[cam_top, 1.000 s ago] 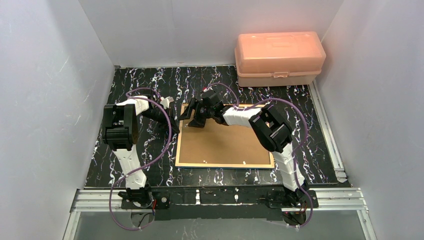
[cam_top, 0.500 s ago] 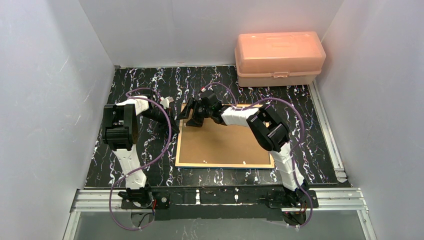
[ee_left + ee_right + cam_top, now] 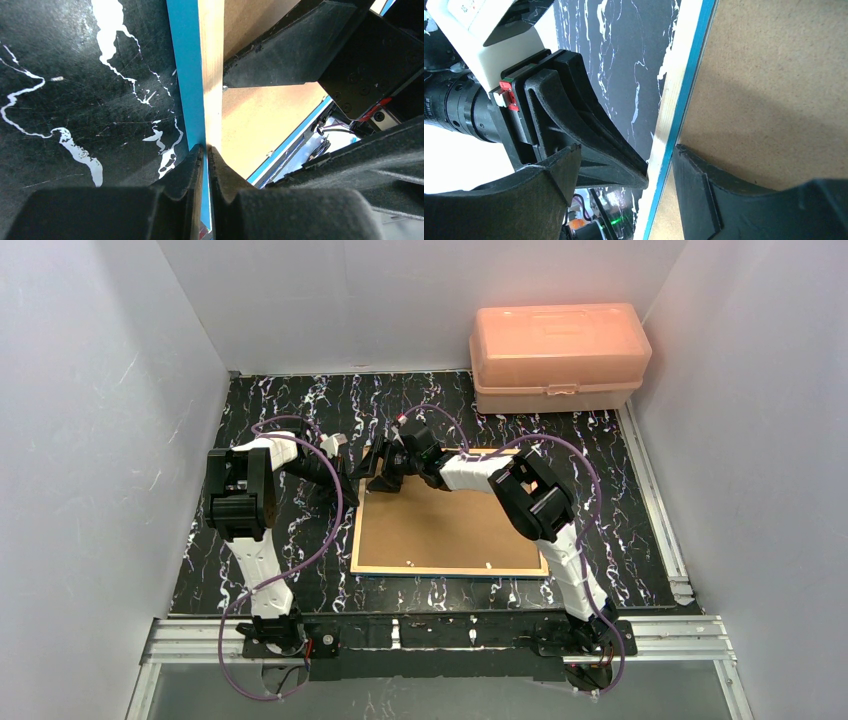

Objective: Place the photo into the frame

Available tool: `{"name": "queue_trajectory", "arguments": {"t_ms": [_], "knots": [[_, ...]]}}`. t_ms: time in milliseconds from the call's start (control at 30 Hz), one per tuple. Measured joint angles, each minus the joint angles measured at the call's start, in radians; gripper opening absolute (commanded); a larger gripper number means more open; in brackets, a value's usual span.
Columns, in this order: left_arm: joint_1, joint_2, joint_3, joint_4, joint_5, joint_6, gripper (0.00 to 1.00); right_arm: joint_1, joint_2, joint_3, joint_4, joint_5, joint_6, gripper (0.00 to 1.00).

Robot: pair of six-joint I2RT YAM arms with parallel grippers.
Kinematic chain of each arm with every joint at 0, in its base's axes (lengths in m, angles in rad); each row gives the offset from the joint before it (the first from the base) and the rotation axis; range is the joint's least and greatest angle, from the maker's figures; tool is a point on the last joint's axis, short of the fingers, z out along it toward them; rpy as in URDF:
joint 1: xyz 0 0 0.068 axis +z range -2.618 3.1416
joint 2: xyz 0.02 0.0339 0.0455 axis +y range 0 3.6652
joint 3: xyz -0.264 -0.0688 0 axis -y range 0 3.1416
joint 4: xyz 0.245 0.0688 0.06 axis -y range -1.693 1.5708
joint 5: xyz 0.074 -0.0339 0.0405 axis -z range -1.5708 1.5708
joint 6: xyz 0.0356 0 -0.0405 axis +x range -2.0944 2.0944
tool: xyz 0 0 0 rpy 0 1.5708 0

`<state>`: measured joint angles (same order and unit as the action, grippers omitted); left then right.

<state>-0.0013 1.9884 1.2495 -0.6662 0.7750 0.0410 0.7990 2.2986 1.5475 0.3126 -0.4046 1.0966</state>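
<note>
The rectangular picture frame (image 3: 356,540), blue-fronted with a light wood edge, lies face down on the black marbled tabletop (image 3: 290,405). Its long axis runs across the arms, and its brown backing board (image 3: 450,530) faces up. The left gripper (image 3: 206,148) has its jaws closed on nothing, tips against the short left edge near the far corner. The right gripper (image 3: 626,150) straddles that same edge with jaws open, one finger over the board. The balloon photo is not in view.

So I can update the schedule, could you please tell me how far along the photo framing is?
Done: the frame lies face down, brown backing board lying in it. In hand: the left gripper rests shut against the frame's left edge near the far corner; the right gripper straddles that edge, open. Left: unclear, since no photo shows in any view; it may already sit under the board.
</note>
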Motion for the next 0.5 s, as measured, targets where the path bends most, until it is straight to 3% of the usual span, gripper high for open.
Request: {"name": "queue_trajectory", "arguments": {"t_ms": [500], "knots": [[0.002,0.000,0.000,-0.004,0.002,0.000,0.05,-0.015,0.000,0.056,-0.052,-0.044,-0.072,0.78]]}}
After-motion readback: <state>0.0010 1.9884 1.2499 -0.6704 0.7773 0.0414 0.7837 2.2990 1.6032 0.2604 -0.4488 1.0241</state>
